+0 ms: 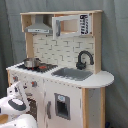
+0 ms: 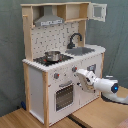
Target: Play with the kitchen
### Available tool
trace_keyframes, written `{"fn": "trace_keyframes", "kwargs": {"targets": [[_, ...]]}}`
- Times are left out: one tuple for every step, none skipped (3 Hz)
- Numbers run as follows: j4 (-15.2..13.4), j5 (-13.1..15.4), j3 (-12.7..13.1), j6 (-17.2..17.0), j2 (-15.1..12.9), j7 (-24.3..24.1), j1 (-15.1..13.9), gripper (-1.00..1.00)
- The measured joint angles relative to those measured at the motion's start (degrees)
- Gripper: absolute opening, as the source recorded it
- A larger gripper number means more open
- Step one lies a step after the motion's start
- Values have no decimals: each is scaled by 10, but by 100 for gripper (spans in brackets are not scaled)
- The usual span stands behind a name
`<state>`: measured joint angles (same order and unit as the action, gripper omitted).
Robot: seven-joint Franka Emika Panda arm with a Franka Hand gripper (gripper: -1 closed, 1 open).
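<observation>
We've got the kitchen (image 2: 60, 65) standing on the wooden surface (image 2: 30, 119), a pot (image 2: 52, 55) on its stove and the black faucet (image 2: 75, 39) over the sink. Our gripper (image 2: 80, 75) reaches in from the second exterior view's right, right up at the front panel beside the knobs (image 2: 73, 69), just right of the oven door (image 2: 63, 95). Whether its fingers are apart or together, we cannot tell.

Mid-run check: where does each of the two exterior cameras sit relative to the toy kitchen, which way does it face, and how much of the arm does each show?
First exterior view: off the sink end, facing the kitchen; arm low at the first exterior view's left.
Second exterior view: off the stove end, facing the kitchen; arm enters from the second exterior view's right, gripper near the knobs.
Shared: pot, faucet, hood.
</observation>
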<state>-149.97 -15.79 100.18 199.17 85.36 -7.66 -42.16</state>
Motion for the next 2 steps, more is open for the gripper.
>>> {"fn": "trace_keyframes", "kwargs": {"targets": [[0, 0, 13, 0, 7, -64, -9, 100], [4, -1, 26, -1, 13, -131, -16, 100]]}}
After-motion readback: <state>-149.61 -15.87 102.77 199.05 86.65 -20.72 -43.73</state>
